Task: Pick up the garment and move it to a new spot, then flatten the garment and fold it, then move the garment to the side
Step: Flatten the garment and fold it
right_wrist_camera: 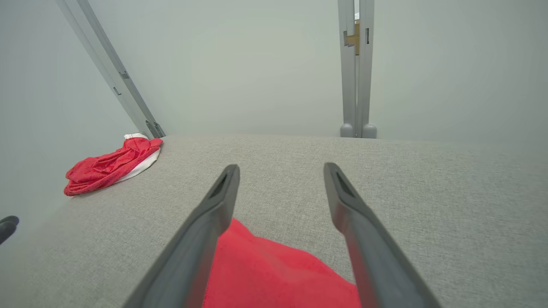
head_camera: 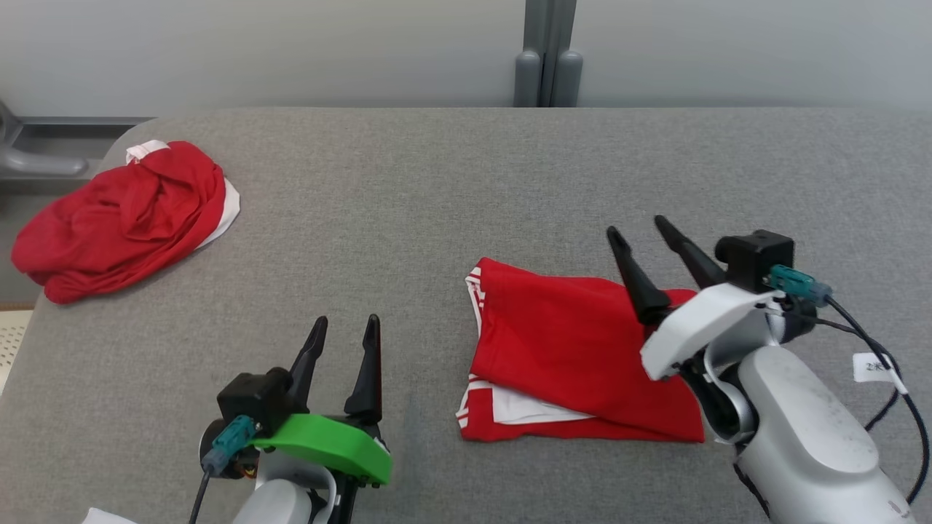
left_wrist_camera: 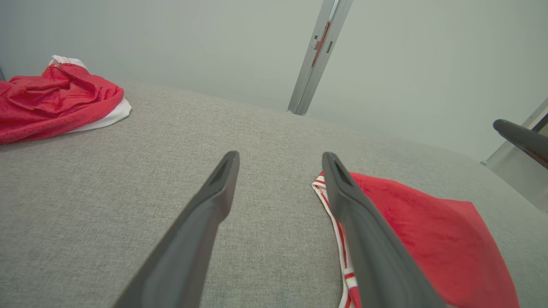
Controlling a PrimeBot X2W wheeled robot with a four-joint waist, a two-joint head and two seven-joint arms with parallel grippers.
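The garment [head_camera: 561,349] is red with white striped trim and lies folded into a rough rectangle on the grey table [head_camera: 437,182], right of centre. It also appears in the left wrist view [left_wrist_camera: 419,231] and the right wrist view [right_wrist_camera: 274,273]. My right gripper [head_camera: 636,225] hovers over the garment's right edge, fingers apart and empty [right_wrist_camera: 281,167]. My left gripper [head_camera: 347,320] stands open to the left of the garment, holding nothing [left_wrist_camera: 280,157], with its right finger near the striped edge.
A second red and white garment [head_camera: 124,218] lies crumpled at the table's far left corner. A grey post [head_camera: 547,58] stands behind the back edge against a pale wall. Bare grey cloth stretches between the two garments.
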